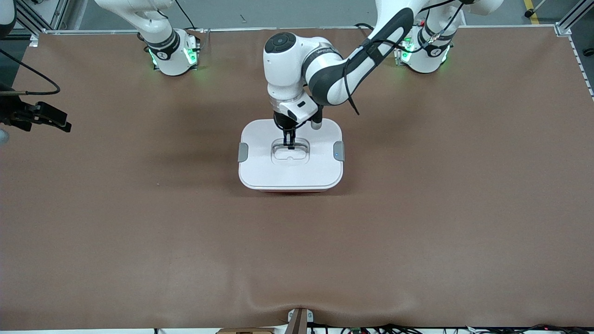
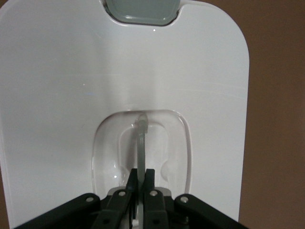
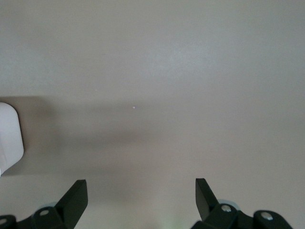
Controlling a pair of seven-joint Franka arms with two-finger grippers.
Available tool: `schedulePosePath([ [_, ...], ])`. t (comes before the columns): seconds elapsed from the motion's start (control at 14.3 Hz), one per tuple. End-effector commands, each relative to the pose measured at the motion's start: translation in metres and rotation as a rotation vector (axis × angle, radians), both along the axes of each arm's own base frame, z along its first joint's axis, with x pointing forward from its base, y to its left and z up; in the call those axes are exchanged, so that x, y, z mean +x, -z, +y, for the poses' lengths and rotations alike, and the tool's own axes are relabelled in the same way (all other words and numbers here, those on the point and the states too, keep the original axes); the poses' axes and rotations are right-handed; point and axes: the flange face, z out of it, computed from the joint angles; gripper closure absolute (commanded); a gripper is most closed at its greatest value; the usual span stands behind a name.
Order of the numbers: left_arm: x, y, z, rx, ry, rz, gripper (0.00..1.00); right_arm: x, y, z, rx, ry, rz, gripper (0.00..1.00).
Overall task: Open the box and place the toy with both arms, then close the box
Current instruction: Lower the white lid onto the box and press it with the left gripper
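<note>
**Over the lid's middle: left fingers clamped on the clear handle**

At the middle of the brown tabletop (image 1: 139, 222), the rounded-rectangular pink plastic box (image 1: 291, 188) is sitting with its white lid (image 1: 260, 171) on, only a thin strip of pink showing along the edge nearest the front camera. Grey end clips (image 1: 242, 152) are sitting at both short ends of the lid, one toward each arm's end of the tabletop.

The left arm is reaching in from its base and pointing straight down, and the left gripper (image 1: 290, 141) is sitting right in the recessed clear centre handle (image 2: 141, 138). In the left wrist view its black fingers (image 2: 150, 179) are squeezed together on the thin translucent bar of that handle, pinching it from both sides. One grey clip is showing in that view too, at the lid's edge.

The right arm is waiting off at its own end of the tabletop. Its right gripper (image 3: 141, 193) is hanging with fingers (image 3: 76, 193) spread wide, holding nothing, looking at a plain pale surface. A white rounded corner is peeking in at that view's edge; I cannot tell what it is.

The plush toy is not showing in any view.
</note>
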Motion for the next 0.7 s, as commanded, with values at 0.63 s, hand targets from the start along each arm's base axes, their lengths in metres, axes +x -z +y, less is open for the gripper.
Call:
schedulePosePath([
  [0.63,-0.018,0.01,-0.002,-0.014,-0.132,-0.037,1.0,-0.003,-0.022,-0.015,-0.013,0.056,-0.034,0.0],
])
